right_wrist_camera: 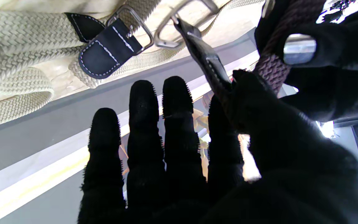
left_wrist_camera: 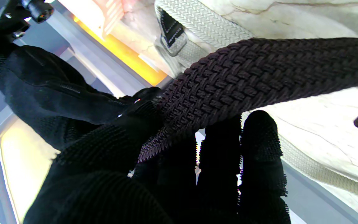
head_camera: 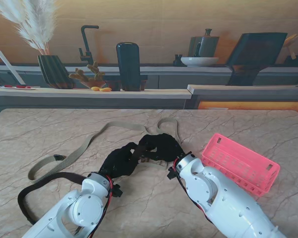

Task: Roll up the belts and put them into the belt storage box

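While dark belt [head_camera: 37, 186] trails left of left hand [head_camera: 120, 161], fingers pinch its braid for rolling. Right hand [head_camera: 161, 146] alongside pinches buckle end, remaining fingers spread. Beige belt [head_camera: 82, 146] beyond both. Pink box [head_camera: 241, 163] right of right hand.

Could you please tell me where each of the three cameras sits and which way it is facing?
Stand: above the shoulders, looking down at the marble table; both arms, pink basket.
Left wrist: along the left hand at the dark belt it holds.
Right wrist: along the right hand, at the beige belt.
Both wrist views share both belts.
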Available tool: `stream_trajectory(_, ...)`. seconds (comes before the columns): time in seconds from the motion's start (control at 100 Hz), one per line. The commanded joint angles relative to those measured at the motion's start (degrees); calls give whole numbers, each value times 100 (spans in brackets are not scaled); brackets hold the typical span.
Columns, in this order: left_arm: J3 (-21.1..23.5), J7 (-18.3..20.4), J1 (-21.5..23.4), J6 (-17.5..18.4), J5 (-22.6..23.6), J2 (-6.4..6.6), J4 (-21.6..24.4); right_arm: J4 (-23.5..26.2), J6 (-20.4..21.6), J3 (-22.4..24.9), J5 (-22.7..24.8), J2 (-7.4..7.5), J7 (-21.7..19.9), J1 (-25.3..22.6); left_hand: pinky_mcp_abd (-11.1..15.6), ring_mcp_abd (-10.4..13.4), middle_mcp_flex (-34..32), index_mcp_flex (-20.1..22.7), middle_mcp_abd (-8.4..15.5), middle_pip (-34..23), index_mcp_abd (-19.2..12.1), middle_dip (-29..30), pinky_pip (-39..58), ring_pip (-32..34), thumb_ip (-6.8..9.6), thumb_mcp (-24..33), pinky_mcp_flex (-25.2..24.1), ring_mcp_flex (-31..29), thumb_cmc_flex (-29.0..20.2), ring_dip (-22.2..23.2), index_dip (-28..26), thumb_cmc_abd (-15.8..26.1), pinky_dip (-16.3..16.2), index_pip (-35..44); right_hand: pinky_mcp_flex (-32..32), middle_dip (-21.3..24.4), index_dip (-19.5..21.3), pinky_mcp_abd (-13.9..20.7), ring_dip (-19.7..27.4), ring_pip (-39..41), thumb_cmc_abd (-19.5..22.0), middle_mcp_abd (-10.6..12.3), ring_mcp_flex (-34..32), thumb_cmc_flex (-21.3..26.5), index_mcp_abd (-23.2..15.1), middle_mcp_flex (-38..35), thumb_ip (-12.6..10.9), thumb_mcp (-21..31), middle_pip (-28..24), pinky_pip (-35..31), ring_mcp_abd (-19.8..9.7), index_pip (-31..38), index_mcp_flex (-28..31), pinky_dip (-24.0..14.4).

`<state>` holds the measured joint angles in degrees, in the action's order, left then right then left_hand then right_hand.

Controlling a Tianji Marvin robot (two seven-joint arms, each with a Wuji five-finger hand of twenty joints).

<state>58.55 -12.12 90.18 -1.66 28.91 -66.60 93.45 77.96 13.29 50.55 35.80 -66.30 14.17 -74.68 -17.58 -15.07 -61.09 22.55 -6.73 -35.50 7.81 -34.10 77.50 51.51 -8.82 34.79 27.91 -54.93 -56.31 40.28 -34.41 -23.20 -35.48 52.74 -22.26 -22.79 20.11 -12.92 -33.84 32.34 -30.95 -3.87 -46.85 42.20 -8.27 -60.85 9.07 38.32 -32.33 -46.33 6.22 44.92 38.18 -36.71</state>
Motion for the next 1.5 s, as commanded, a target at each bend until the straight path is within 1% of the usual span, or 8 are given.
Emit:
stream_trajectory(0.0, 44, -67, 47, -98, 60, -36, 58, 56, 12, -21, 40, -60, 97, -73, 139, 128, 21, -210, 166, 20, 199, -32, 21, -23, 69, 7, -33, 61, 30, -20, 303, 130, 13, -636, -59, -80, 162, 88, -108, 166, 455, 94, -148, 394, -1038, -274, -13, 382, -96, -265, -106, 1053, 656, 52)
stream_trajectory(0.41, -42, -161, -5, -397, -255, -127, 28, -3, 22, -84, -39, -124, 266, -53, 60, 76, -25, -776, 113, 79, 602, 126, 28, 2, 68, -40, 22, -5, 1, -60, 1411, 35, -6, -2299, -44, -191, 45, 109, -453, 834, 460, -151, -149, 315, -1395, -227, 20, 259, -593, -552, -84, 1108, 687, 162)
stream_trajectory(0.61, -59, -332, -15, -177, -325, -168, -43, 119, -227, -89, -389, -75, -288, -57, 103, 173, -10, -1267, 163, 32, 607, 156, 44, 31, 58, -28, 111, -76, 28, -55, 1543, 69, 10, -2473, 122, -192, -68, 102, -532, 852, -140, -308, 295, -45, -276, 542, 33, 318, -591, -497, -36, 621, -110, 223)
stream_trajectory(0.82, -73, -344, -44, -81, -276, -161, -95, 297, -342, 40, -810, -39, -697, -161, 99, 177, -18, -1273, 157, 1, 556, 166, 43, 36, 30, -1, 163, -111, -29, -47, 1545, 44, 35, -2369, 243, -125, 828, 36, -423, 569, -386, -421, 467, -1318, 382, 826, -376, 821, -357, -297, 44, -913, 188, 134)
stream_trajectory(1.01, -105, -310, -60, -4, -83, -122, -105, 332, -465, 99, -1171, -71, -806, -203, 95, 167, -34, -1220, 151, 4, 510, 158, 45, 27, 24, 25, 163, -120, -43, -38, 1553, 12, 50, -2316, 381, -138, 1235, -179, -498, 524, 762, -690, 594, -2219, 702, 847, -454, -327, -273, -130, 293, -1462, 420, -24)
stream_trajectory(1.2, -142, -349, -59, 100, 84, -100, -98, 368, -680, 74, -1183, -87, -794, -203, 71, 163, -56, -1157, 133, 33, 486, 157, 44, 19, 22, 44, 175, -127, -50, -30, 1551, -15, 62, -2267, 291, -129, 1417, -208, -574, 780, 1515, -735, 404, -1486, 679, 523, -620, -1455, -442, -286, 395, -1331, 841, -160)
stream_trajectory(1.34, -175, -331, -83, 128, 193, -79, -114, 411, -689, 42, -1208, -77, -861, -195, 70, 156, -58, -1142, 130, 38, 490, 161, 44, 7, 29, 50, 176, -134, 6, -30, 1555, 12, 69, -2253, 205, -131, 1452, -190, -591, 879, 1469, -692, 194, -1022, 626, 258, -668, -1434, -517, -380, 381, -1212, 1098, -171)
stream_trajectory(1.49, -204, -330, -121, 111, 319, -63, -148, 506, -695, 45, -1292, -49, -1016, -214, 49, 138, -71, -1114, 116, 33, 498, 173, 41, 5, 34, 67, 174, -138, 8, -29, 1558, -6, 75, -2242, 109, -73, 88, -196, -588, 990, 1109, -654, -81, -57, 454, -73, -425, -1241, -554, -598, 375, 264, 850, -12)
